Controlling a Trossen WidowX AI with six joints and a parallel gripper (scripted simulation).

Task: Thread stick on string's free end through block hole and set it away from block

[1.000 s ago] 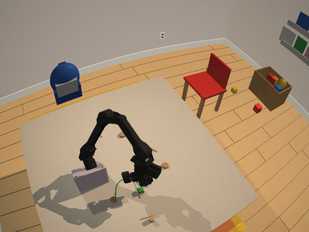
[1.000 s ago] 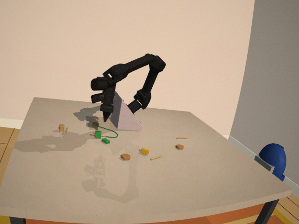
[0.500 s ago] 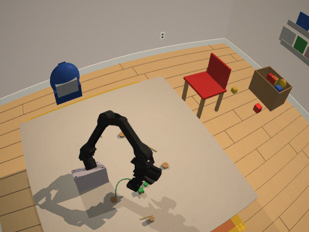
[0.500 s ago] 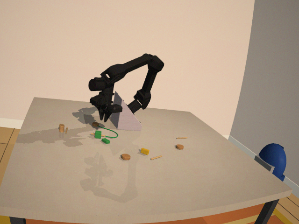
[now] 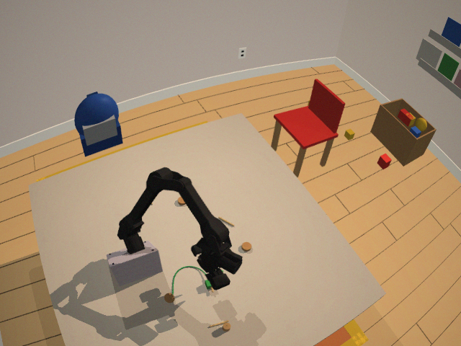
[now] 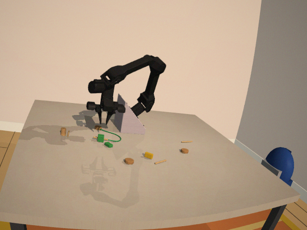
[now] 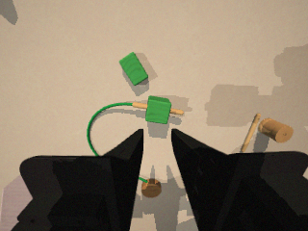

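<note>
The green block stands on the table. The thin wooden stick sits through its hole, with an end showing on each side. The green string joins the stick's left end in the wrist view, outside the block, and curves round to the round wooden button. My gripper is partly open and empty, above the table near the block and button. Its fingertips are hidden in the top view.
A small green piece lies near the block. A wooden cylinder and a loose stick lie to one side. A yellow piece, two discs and two other sticks lie farther off.
</note>
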